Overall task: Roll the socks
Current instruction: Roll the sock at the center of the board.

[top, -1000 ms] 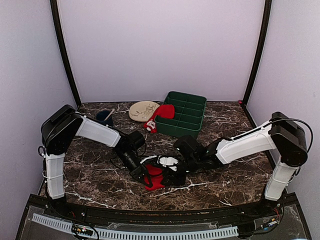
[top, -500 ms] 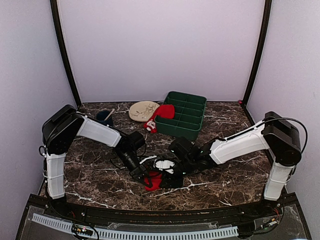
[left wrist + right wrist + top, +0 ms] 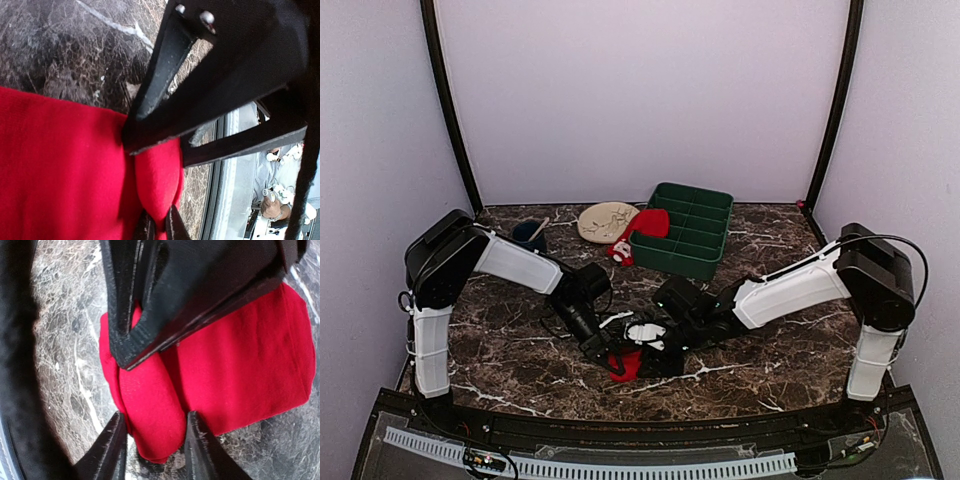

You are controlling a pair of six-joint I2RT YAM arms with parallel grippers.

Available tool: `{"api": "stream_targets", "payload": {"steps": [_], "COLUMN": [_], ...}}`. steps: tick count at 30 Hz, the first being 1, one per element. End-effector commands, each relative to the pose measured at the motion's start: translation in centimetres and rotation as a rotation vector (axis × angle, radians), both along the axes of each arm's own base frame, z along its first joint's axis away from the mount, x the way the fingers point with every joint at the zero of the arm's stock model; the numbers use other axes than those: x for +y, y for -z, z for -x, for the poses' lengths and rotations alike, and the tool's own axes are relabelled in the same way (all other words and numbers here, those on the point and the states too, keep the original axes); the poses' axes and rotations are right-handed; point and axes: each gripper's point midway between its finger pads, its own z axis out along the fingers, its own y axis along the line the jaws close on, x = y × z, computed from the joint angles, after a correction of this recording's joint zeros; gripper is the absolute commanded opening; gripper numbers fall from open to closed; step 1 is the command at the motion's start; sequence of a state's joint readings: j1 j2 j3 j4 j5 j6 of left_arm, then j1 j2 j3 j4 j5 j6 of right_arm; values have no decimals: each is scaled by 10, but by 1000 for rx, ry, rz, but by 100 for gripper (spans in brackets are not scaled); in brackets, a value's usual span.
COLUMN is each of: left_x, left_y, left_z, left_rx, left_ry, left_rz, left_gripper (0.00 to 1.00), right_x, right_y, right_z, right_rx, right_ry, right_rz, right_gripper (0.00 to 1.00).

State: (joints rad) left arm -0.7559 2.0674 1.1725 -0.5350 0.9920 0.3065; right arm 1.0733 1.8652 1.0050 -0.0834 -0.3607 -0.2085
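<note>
I am seeing the left gripper (image 3: pixel 159 224) pinching a fold of the sock (image 3: pixel 624 365) (lower centre, overhead frame) and the right gripper (image 3: pixel 154 440) clasping its rolled end. I am worrying — grippers crowding together, so either release could let the roll spring open.

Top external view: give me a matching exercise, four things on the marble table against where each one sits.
Things:
1. folded bright red fabric sock
2. dark green plastic compartment tray
3. round beige plate
4. small dark blue cup

Places:
A. back left
B. front middle
C. back, right of centre
D. back, just left of centre

Pairs: 1-B, 2-C, 3-D, 4-A
</note>
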Motion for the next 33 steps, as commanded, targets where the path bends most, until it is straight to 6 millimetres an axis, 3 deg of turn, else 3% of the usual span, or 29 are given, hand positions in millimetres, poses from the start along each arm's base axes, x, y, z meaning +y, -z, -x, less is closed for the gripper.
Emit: {"api": "stream_targets", "payload": {"steps": [1, 8, 12, 22, 33], "left_x": [8, 9, 11, 25, 37], "left_y": [12, 13, 16, 12, -1], "left_z": [5, 3, -1, -29, -46], "left_rx": [7, 0, -1, -88, -151], "left_ry": [15, 10, -9, -117, -200], "left_rz": [-58, -69, -89, -135, -124], "left_gripper": [2, 4, 9, 27, 29], "right_x": [9, 6, 5, -1, 1], "right_y": [-2, 6, 6, 9, 7], "right_z": [5, 8, 8, 6, 2], "right_rx": [-2, 18, 19, 37, 114], "right_ry": [-39, -49, -40, -10, 18], "right_rz": [-15, 9, 10, 11, 9], "right_gripper": [33, 14, 5, 3, 3]}}
